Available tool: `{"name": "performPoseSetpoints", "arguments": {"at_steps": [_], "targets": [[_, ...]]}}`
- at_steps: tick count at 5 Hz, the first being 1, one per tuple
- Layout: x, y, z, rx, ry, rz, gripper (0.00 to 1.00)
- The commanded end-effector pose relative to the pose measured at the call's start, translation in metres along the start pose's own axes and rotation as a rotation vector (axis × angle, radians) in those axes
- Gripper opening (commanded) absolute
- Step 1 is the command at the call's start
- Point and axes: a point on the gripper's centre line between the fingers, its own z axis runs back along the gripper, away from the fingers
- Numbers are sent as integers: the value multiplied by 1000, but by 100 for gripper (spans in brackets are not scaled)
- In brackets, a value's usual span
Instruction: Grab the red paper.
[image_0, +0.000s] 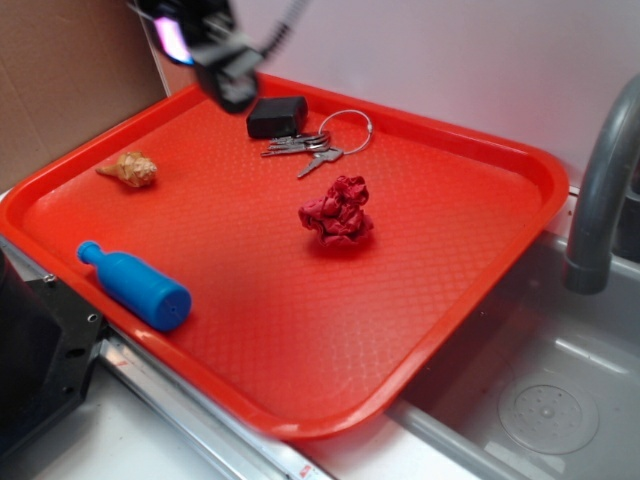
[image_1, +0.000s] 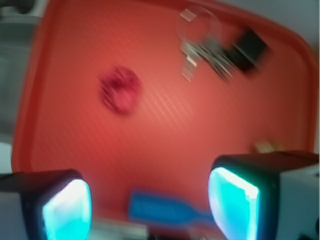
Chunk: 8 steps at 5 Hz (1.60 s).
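Nothing grabbed yet. Red paper (image_0: 337, 211) lies loose near the middle of the orange-red tray (image_0: 500, 240), crumpled, untouched, nothing leaning on it.

Tool (image_0: 228, 68) hangs high over the tray's near-left part, well apart from the paper, well away from a black key fob (image_0: 277, 116) with its ring of keys (image_0: 318, 145). In the wrist view the two fingers (image_1: 65, 210) stand apart, empty gap between them, lit cyan on their inner faces. That view is blurred; the paper (image_1: 120, 90) shows only as a dark crimson smear up and to the left of the gap, not lined up between the fingers.

Other items on the tray: a seashell (image_0: 131, 169) toward the left rim, a blue bottle-shaped toy (image_0: 135, 285) near the front-left edge. Both well clear of the paper. A sink with a grey faucet (image_0: 597, 190) sits to the right of the tray.

Judgement: early stage. Whole job remains — travel across to the paper, centre over it, descend, close, lift. Approach path looks free of clutter.
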Motion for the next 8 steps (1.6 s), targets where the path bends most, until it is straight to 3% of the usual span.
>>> {"name": "performPoseSetpoints", "arguments": {"at_steps": [1,3,4,5,7,8], "targets": [[38,-20,-55,-17,-50,-165,100],[39,-22,-107,-70,-69,-199,100],[36,-29,-119,-147,-85,-224,100],[37,-35,-125,-115,-97,-203,0],[37,-33,-121,-87,-75,-159,0],[29,-24,-87,-63,-68,-93,0]]}}
